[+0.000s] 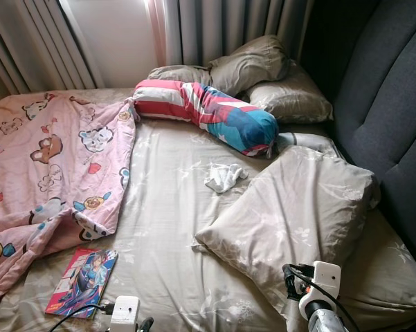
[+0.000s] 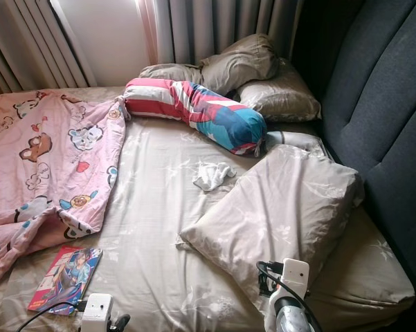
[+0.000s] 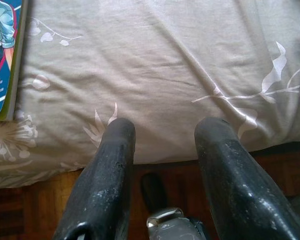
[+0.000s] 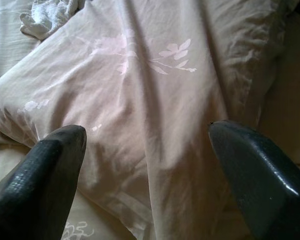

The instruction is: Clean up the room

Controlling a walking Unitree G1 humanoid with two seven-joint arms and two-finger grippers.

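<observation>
A beige flowered pillow [image 1: 297,207] lies askew on the bed's right side. My right gripper [image 4: 147,135] hovers open just above its near end, with nothing between the fingers. A crumpled white cloth [image 1: 225,176] sits mid-bed beyond the pillow. A colourful comic book [image 1: 83,280] lies near the bed's front edge, below a rumpled pink cartoon blanket [image 1: 48,159]. My left gripper [image 3: 164,135] is open and empty over the bed's front edge, with the comic book [image 3: 2,55] off to one side. A red, white and blue bolster [image 1: 208,111] lies along the bed's far side.
Two beige pillows [image 1: 263,76] are stacked at the head, by grey curtains [image 1: 214,28]. A dark padded headboard [image 1: 387,117] runs along the right side. Wooden floor [image 3: 40,210] shows beneath the bed's front edge.
</observation>
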